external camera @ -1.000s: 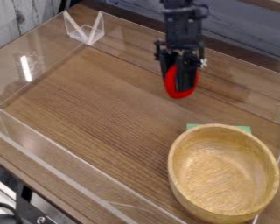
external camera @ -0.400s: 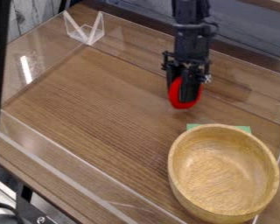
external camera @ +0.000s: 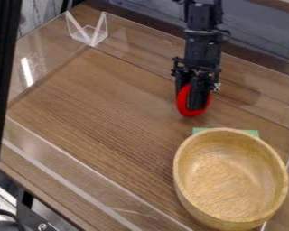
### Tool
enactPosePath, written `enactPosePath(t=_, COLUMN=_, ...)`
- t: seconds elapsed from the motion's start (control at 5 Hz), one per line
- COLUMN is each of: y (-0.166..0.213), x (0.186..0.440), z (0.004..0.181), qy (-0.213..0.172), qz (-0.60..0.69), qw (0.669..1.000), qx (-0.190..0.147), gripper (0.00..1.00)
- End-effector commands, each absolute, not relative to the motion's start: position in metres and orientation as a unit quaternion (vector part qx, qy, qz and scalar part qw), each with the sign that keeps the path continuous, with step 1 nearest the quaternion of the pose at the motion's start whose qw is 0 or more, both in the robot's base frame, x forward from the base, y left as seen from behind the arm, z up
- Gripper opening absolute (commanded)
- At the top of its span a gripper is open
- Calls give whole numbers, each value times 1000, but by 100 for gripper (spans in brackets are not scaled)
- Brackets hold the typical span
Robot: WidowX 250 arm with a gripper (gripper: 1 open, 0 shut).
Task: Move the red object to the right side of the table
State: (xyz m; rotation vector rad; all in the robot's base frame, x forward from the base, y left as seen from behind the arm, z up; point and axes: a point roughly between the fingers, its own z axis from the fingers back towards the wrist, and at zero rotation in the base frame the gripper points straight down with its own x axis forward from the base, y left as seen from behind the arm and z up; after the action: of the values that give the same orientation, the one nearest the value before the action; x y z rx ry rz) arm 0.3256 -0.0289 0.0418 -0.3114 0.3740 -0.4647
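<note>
We held the red object (external camera: 191, 99) tight between our fingers (external camera: 195, 88), which were clamped shut on it. It hung low over the table (external camera: 98, 117), toward the far right part, just behind the wooden bowl (external camera: 231, 177). We thought it could slip out or roll away if we let go too high, because it was round and shiny. It could also bump the bowl's rim, which sat close by. The object looked small, smooth and bright red; our fingers hid its top.

glossy red object (external camera: 191, 101), wood-grain table (external camera: 98, 108)
</note>
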Motion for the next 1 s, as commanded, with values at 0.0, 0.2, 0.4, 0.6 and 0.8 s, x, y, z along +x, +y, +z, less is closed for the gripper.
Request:
enactPosePath(t=0.0, y=-29, x=326, z=94, qy=128, qz=-224, qw=956, qx=-141, gripper=0)
enactPosePath(t=0.2, y=-22, x=327, z=96, qy=124, qz=-220, qw=957, qx=-145, gripper=0)
enactPosePath(t=0.4, y=-13, x=329, z=90, qy=133, qz=-222, qw=955, qx=-147, gripper=0)
enactPosePath(t=0.6, y=-14, x=335, z=73, qy=135, qz=-193, qw=960, qx=-153, gripper=0)
enactPosePath(t=0.8, y=-15, x=338, z=58, qy=136, qz=-166, qw=964, qx=-158, gripper=100)
